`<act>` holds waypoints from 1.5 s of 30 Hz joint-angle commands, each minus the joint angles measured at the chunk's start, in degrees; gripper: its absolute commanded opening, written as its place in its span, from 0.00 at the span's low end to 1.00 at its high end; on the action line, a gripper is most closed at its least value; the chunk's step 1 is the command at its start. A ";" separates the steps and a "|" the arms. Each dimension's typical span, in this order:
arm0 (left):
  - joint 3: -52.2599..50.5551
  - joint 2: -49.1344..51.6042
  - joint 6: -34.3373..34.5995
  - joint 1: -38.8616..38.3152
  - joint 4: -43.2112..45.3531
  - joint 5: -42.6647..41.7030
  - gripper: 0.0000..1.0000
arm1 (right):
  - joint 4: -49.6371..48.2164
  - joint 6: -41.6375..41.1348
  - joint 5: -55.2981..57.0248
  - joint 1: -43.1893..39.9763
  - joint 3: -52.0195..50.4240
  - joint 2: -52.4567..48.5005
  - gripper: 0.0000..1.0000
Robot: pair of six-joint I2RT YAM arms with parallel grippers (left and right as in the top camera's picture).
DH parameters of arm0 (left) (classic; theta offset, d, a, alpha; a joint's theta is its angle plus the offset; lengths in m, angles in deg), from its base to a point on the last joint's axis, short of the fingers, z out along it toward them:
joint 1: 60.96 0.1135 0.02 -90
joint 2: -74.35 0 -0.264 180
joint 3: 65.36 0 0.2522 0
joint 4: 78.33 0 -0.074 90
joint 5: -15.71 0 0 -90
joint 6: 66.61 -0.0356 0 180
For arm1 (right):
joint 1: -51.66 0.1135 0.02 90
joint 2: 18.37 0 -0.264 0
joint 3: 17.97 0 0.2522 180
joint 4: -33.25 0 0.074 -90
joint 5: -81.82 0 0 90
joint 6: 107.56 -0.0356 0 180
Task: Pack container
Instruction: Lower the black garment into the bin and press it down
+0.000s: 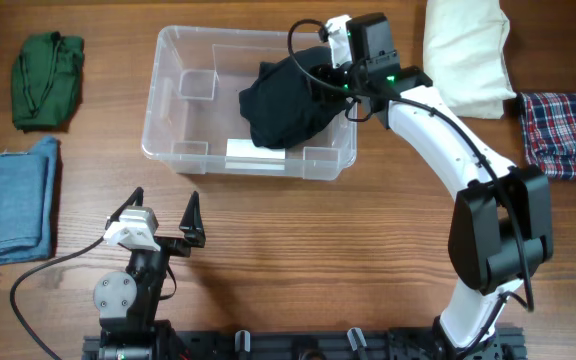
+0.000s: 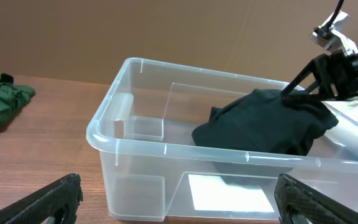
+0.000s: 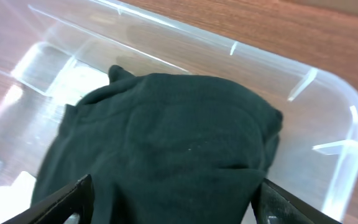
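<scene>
Mid-table, the clear container sits with a black garment heaped in its right half, above the white label on its base. The right gripper hangs over that end of the bin, its jaws spread wide to either side of the cloth and pinching nothing; whether the tips brush the fabric cannot be told. The left gripper waits near the table's front edge, facing the container's long front wall, jaws fully apart and empty.

You're at a lab-style robot bench: a wood-grain table, a black mounting rail along its edge, a plain brown backdrop behind.
</scene>
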 commanded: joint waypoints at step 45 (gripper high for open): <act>-0.04 -0.42 0.46 0.33 -0.52 0.13 1.00 | 10.71 6.71 15.67 7.76 2.78 -7.93 0.04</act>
